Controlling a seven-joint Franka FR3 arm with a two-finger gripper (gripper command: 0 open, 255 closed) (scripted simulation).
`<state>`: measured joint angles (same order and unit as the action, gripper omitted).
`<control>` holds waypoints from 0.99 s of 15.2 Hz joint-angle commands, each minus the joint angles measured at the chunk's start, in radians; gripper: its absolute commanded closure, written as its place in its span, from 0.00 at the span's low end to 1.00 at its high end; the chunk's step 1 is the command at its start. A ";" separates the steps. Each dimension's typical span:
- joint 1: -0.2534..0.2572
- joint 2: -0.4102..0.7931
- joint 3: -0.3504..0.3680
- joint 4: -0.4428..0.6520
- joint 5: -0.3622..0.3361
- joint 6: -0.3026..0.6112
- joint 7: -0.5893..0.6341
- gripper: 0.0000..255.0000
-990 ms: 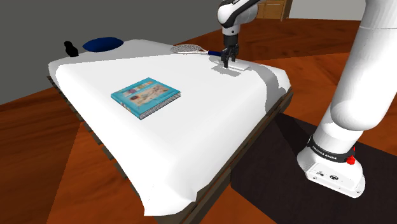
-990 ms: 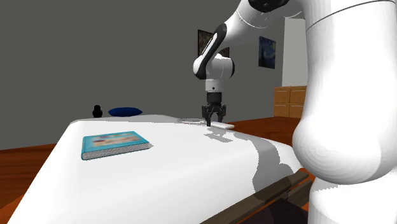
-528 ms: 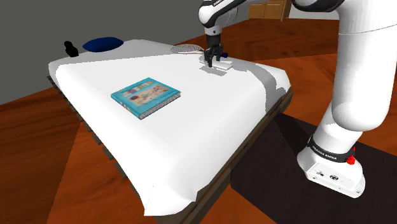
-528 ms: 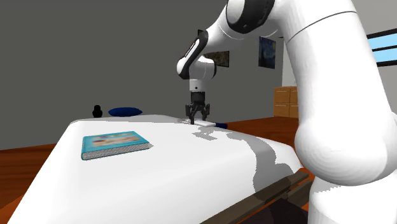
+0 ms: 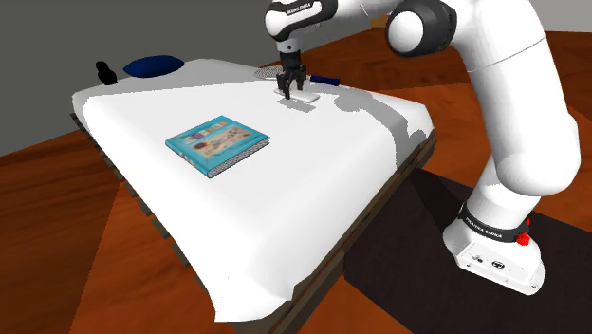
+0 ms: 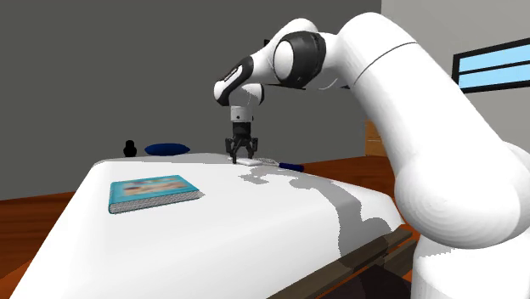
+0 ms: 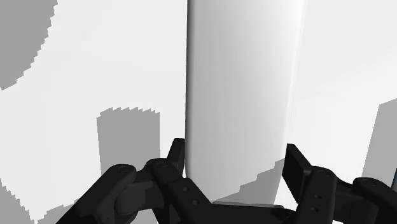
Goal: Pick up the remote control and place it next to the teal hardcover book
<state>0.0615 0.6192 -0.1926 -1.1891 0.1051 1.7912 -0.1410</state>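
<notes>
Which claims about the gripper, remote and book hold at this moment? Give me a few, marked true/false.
1. The black two-finger gripper clasps the plain white slab-shaped remote control. True.
2. The remote touches the teal hardcover book. False: they are well apart, and the remote is in the gripper near the bed's far side.
3. The book lies flat and closed on the white-covered bed. True.
4. A dark blue cushion rests on the book. False: it sits by the bed's far corner, apart from the book.

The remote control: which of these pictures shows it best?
The wrist view: the white remote control looms close, clasped by the tool. The shoulder view shows a small pale slab under the tool; the second exterior view, a thin sliver.
</notes>
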 commanded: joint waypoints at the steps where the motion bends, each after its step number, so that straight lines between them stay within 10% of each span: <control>1: 0.005 0.087 0.010 0.144 0.006 -0.056 0.027 1.00; 4: -0.009 0.265 0.024 0.455 0.017 -0.187 0.060 1.00; 15: 0.010 0.229 0.022 0.240 0.017 -0.010 0.051 1.00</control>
<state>0.0702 0.8510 -0.1704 -0.9307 0.1218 1.7644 -0.0887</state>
